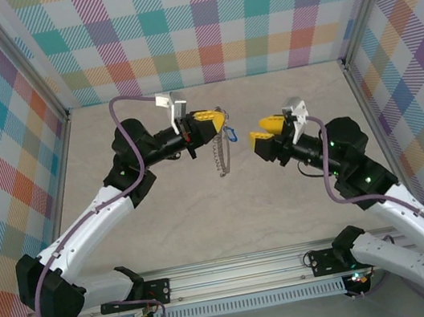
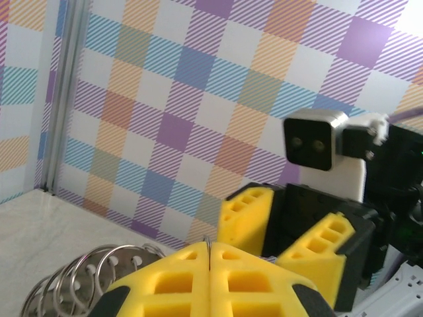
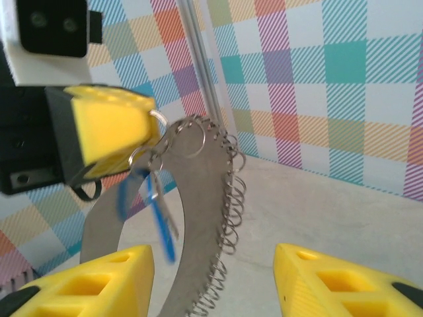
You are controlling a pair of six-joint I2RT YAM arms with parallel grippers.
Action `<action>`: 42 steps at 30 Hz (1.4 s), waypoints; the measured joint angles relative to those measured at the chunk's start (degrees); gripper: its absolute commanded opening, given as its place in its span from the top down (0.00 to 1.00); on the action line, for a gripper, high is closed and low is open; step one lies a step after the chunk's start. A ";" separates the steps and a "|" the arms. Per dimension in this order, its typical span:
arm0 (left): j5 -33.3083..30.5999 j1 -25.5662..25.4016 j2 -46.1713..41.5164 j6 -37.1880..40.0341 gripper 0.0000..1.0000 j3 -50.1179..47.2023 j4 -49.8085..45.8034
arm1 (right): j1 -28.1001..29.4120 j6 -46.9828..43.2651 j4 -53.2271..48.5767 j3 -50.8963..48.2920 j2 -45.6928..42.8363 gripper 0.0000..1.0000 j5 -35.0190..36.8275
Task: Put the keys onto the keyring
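Above the pale counter (image 1: 205, 216), the left end effector (image 1: 220, 121) is pinched tight on the top edge of the keyring (image 3: 198, 191). It holds the grey hoop up in the air, wire loops fringing its edge. The right end effector (image 1: 264, 132) stands spread and empty just beside it. The keys (image 3: 160, 221), blue tag and all, dangle from a small ring at the hoop's top, just under the left fingertips.

A robot lab test booth; checked walls (image 1: 205, 21) on aluminium posts (image 2: 59, 99) enclose a pale tabletop (image 1: 207, 224); a left arm (image 1: 92, 219) and right arm (image 1: 399, 208) are bolted to a slotted rail (image 1: 239, 270); a purple cable (image 1: 121, 133) trails along each.
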 measured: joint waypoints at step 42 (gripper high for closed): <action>2.43 0.00 4.57 -3.50 1.00 0.61 5.49 | -16.35 42.77 50.10 -2.47 22.58 0.61 -39.23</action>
